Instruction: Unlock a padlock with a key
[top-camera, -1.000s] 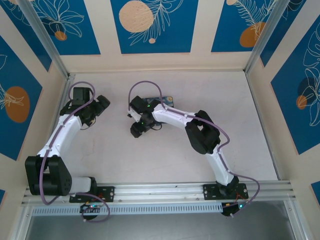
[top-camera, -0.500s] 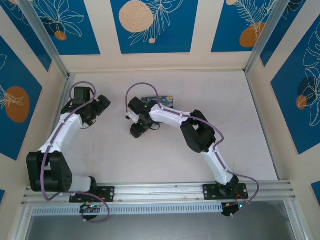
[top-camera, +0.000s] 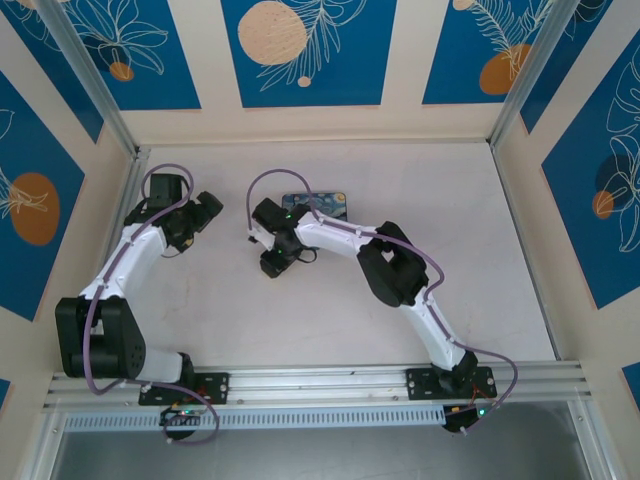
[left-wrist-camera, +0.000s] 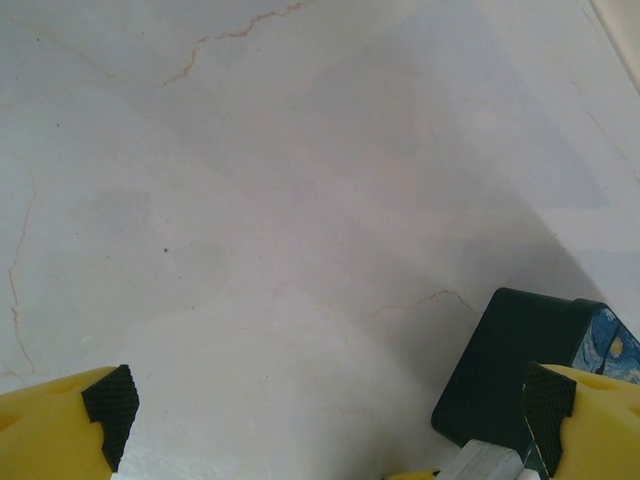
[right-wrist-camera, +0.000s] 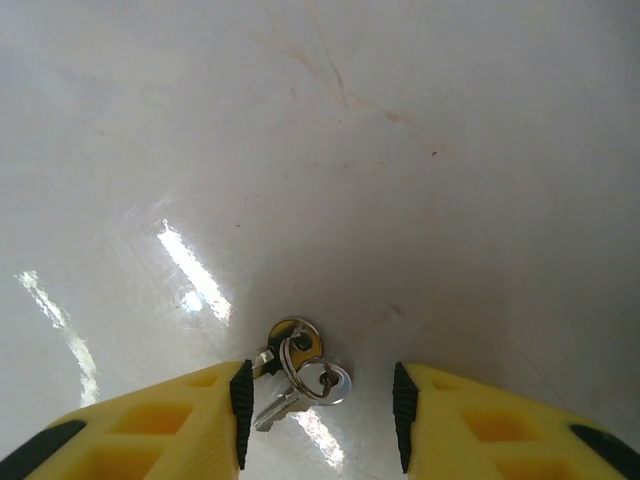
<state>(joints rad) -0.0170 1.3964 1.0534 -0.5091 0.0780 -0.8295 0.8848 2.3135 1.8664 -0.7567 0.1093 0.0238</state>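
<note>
Right gripper (right-wrist-camera: 318, 400): jaws partly open and closing, nothing held, one finger on each side of the key (right-wrist-camera: 300, 388) at lower centre of the right wrist frame. The key lies flat on the glossy table (right-wrist-camera: 400, 150), joined to a ring (right-wrist-camera: 283, 358). Expect it to be light, stiff, thin and slippery; grip across the round head. Left gripper (left-wrist-camera: 325, 405): wide, empty.

My jaws are yellow with black pads (right-wrist-camera: 241, 412). The key (right-wrist-camera: 300, 392) is silvery; the counter (right-wrist-camera: 420, 150) pale white, faintly brown-veined.
</note>
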